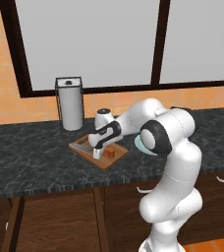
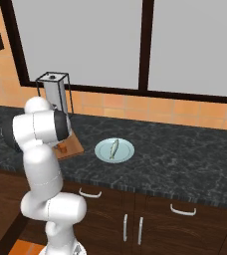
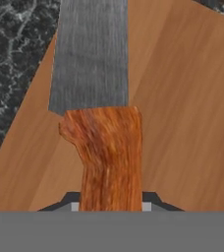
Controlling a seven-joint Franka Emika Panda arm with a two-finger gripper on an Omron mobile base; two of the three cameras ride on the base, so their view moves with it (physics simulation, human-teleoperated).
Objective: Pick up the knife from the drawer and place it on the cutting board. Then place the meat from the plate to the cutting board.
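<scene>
Hand view: my gripper (image 3: 111, 206) clamps the knife (image 3: 104, 128) by its wooden handle, blade reaching ahead over the cutting board (image 3: 182, 113).

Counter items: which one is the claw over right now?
The cutting board, left of the plate. The claw is down on it, knife lying across its wood.

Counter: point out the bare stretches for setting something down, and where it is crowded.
Free: the dark counter right of the plate, up to the tiled wall, and the stretch left of the cutting board, in front of the steel canister. Crowded: the board itself, where the claw holds the knife, and the plate with the meat.
</scene>
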